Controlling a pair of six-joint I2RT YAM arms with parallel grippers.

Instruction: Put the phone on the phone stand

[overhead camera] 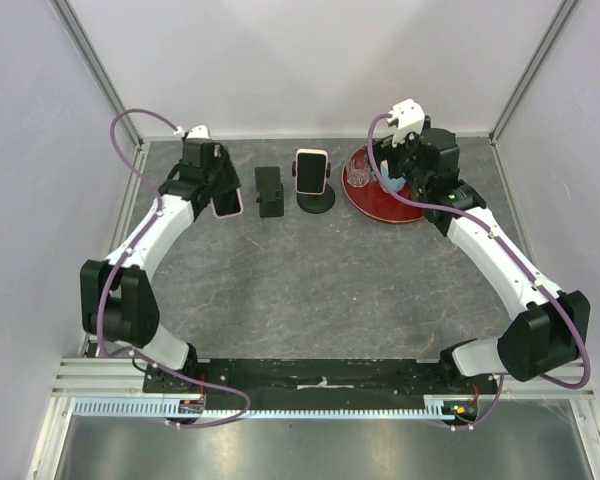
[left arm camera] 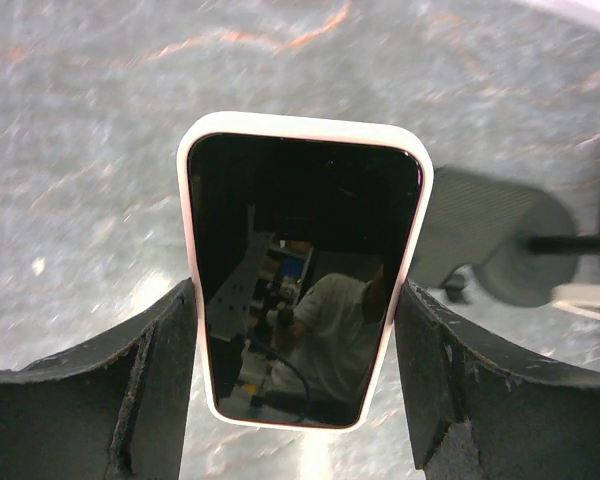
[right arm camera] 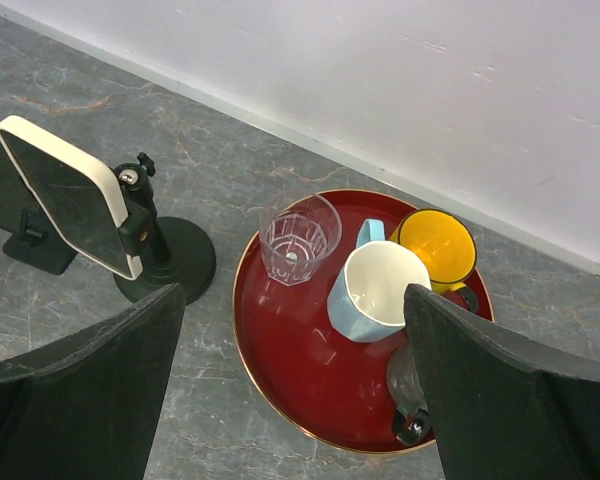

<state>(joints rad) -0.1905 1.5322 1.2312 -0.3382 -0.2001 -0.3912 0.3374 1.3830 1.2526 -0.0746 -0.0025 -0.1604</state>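
On the worktop (overhead camera: 310,290), the free stand (overhead camera: 269,190) sits just beside the held phone (left arm camera: 302,200) and to the left of a loaded stand (overhead camera: 316,204). I'd carry the phone over, tilt it to match the cradle, and lower it slowly before letting go. The left gripper (left arm camera: 298,340) has its jaws clamped on the phone's long edges. The right gripper (right arm camera: 292,330) has its jaws wide apart, holding nothing.

I see a block stand (overhead camera: 269,192), a round-based stand (overhead camera: 316,203) and a red tray (overhead camera: 377,207) along the grey table's (overhead camera: 310,290) far edge.
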